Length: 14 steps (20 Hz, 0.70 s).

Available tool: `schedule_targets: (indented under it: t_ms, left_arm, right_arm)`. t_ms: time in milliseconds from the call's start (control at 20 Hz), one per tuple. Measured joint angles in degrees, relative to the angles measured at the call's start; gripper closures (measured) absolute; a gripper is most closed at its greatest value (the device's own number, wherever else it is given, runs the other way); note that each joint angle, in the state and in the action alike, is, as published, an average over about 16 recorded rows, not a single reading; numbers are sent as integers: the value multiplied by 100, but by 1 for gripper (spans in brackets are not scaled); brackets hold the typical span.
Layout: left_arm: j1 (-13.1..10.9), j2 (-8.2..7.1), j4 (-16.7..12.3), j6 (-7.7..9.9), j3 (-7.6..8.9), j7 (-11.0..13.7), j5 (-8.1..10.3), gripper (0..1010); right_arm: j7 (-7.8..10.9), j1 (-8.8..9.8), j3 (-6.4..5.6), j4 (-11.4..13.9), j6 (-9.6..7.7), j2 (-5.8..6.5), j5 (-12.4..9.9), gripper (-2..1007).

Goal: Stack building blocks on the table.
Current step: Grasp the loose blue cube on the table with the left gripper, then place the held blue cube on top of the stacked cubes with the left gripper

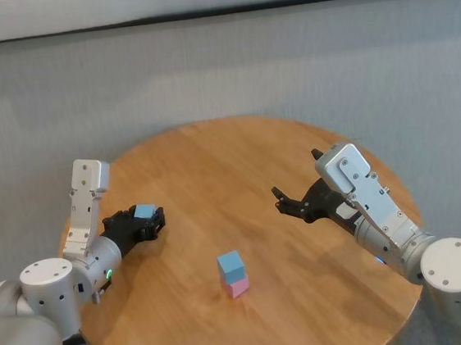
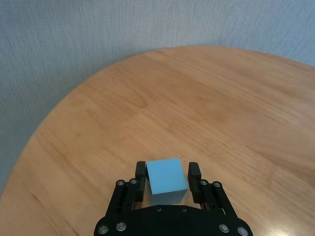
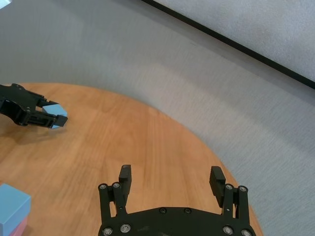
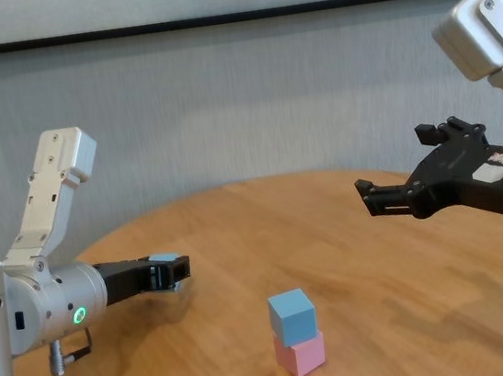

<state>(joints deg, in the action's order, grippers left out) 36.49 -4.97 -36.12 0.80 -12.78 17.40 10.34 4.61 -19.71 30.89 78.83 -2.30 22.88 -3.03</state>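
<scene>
The fingers (image 2: 142,173) of the left gripper (image 1: 147,220) are closing on a light blue block (image 2: 167,176), one pad toward each opposite side face, so the cube sits square between them with its top face bare. The grip is being taken near the fingertips, which I judge will leave the block's underside free to be set flat on another cube. In the chest view this block (image 4: 162,258) still rests on the bench (image 1: 237,159), not yet lifted.

Ahead of those fingers and off toward the bench's near middle stands the stack begun so far: a second light blue block (image 1: 230,263) resting on the pale pink block (image 1: 237,285). The blue cube is turned a little against the pink one beneath it, so their edges do not line up exactly. The stack stands well apart from the left fingertips, with open wood between.

The right gripper (image 1: 290,202) hovers above the bench on the other side of the stack, its fingers (image 3: 125,175) spread wide apart and holding nothing. From its wrist view the stack shows only at the corner, off to the side of its fingers, and the left gripper with its cube is visible across the bench. It looks to be kept back to leave the way open.

Two of three blocks are placed; the remaining step is likely to carry the third cube over the stack and lower it level.
</scene>
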Motion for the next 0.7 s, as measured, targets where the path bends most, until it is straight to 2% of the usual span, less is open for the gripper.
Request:
schedule_targets:
  t_ms: [350,550,700]
  left_arm:
    - [-5,-3,-9,5,0,-3,3,555]
    - [-35,-21,-70,22,-12,24,-6,594]
    - [-108,-75,-217,57,-54,93,-36,599]
  right_arm:
    - [0,0,0,0,0,0,0,0]
    - [0,0,0,0,0,0,0,0]
    - [0,0,0,0,0,0,0,0]
